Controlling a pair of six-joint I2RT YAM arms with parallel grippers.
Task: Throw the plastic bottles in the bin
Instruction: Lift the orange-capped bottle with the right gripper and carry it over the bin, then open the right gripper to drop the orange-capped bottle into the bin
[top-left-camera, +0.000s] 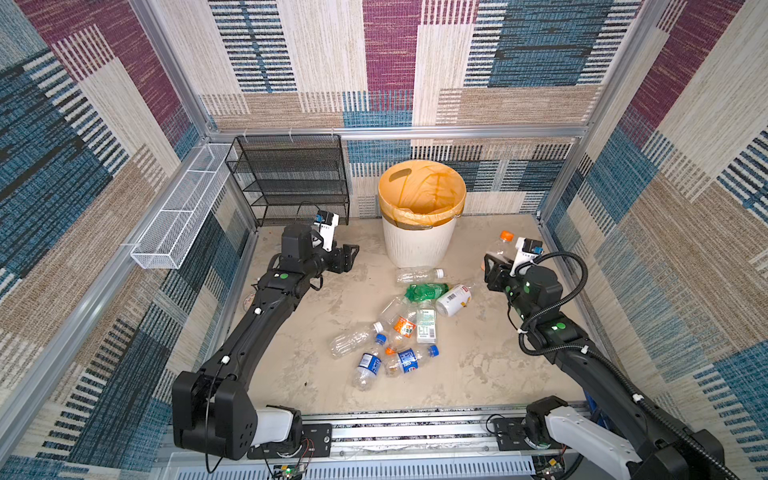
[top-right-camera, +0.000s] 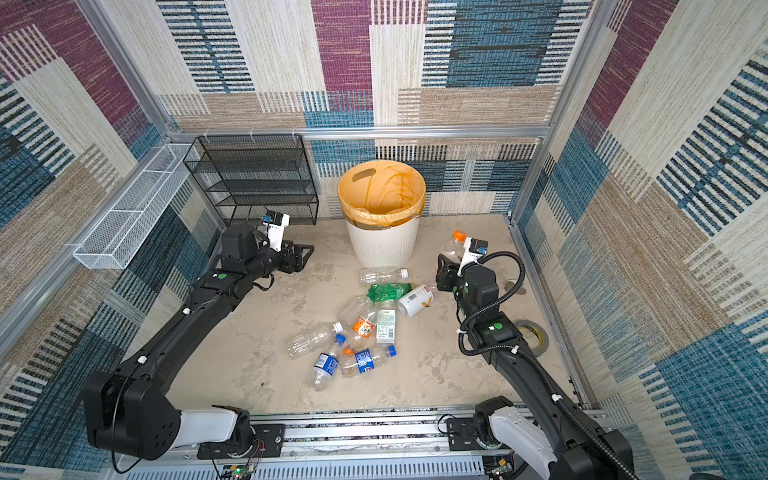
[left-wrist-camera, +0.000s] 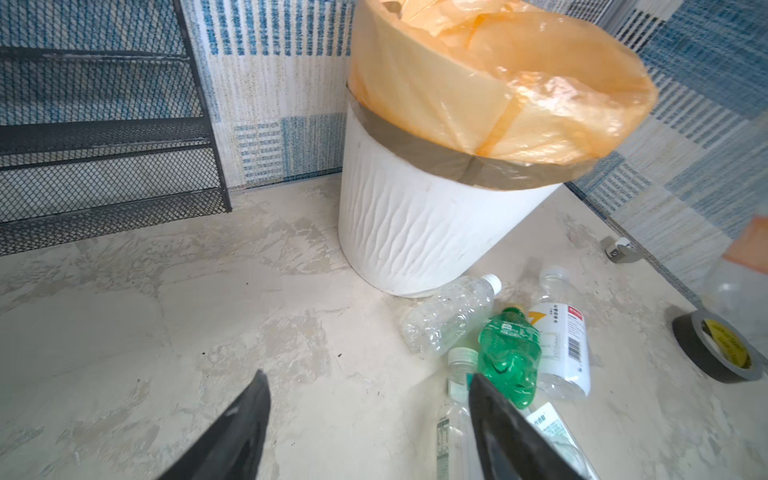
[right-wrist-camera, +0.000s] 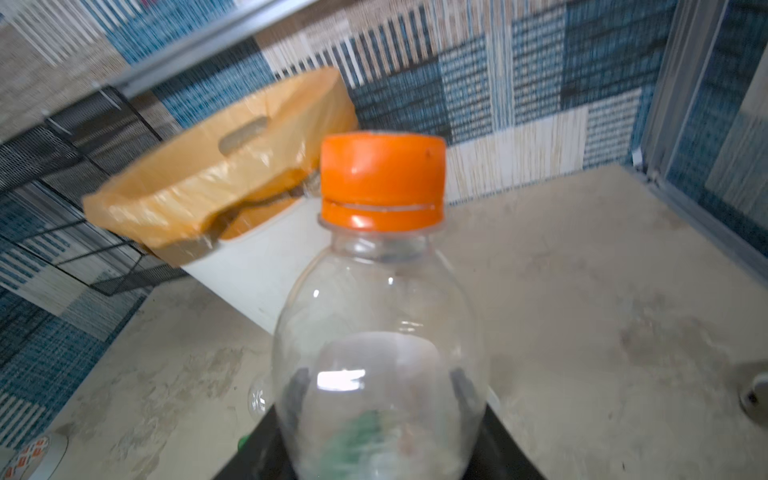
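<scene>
The right pincer is clamping a clear orange-capped bottle, its label hidden, to the right of the bin, which is standing at the back of the surface. The left pincer is hanging wide and empty at the bin's left. The other bottles are lying heaped mid-surface; a white-labelled bottle is showing a barcode, its print too small to read
</scene>
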